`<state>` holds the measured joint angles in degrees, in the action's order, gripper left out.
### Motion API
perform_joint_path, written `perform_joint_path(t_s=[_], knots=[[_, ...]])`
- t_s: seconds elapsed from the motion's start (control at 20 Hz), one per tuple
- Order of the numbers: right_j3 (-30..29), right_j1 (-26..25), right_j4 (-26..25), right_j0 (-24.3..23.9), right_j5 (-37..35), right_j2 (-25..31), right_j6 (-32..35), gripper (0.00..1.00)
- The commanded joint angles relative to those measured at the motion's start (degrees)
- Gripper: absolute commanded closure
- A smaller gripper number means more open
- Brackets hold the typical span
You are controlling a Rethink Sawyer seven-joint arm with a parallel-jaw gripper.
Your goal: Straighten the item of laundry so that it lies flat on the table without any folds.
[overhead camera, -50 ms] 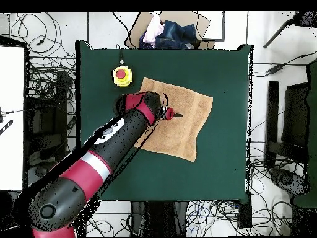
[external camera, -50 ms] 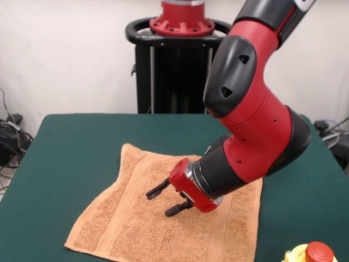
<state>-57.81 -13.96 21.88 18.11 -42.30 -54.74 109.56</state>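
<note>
One towel lies spread on the green surface, directly beneath the jaws; its edge behind the jaws is hidden by the arm. Jaws stand apart, holding nothing, just above the cloth. Beyond the towel's corner on the wrist side sits a yellow button box with red cap, partly cut off in the front view.

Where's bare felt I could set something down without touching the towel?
The widest bare table is the strip between the towel and the table's left edge in the front view. Bare felt also runs along the pedestal-side edge. It is crowded around the yellow button box, with the gripper open over the towel.
</note>
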Motion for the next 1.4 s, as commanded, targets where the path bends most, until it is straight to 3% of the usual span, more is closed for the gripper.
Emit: perform_joint_path(t_s=[0.05, 1.4], knots=[[9.2, -5.1, 8.7, 1.4, -4.3, 13.6, 19.0, 0.0], [12.2, -4.2, 9.7, 1.1, -7.3, 15.1, 22.5, 0.0]])
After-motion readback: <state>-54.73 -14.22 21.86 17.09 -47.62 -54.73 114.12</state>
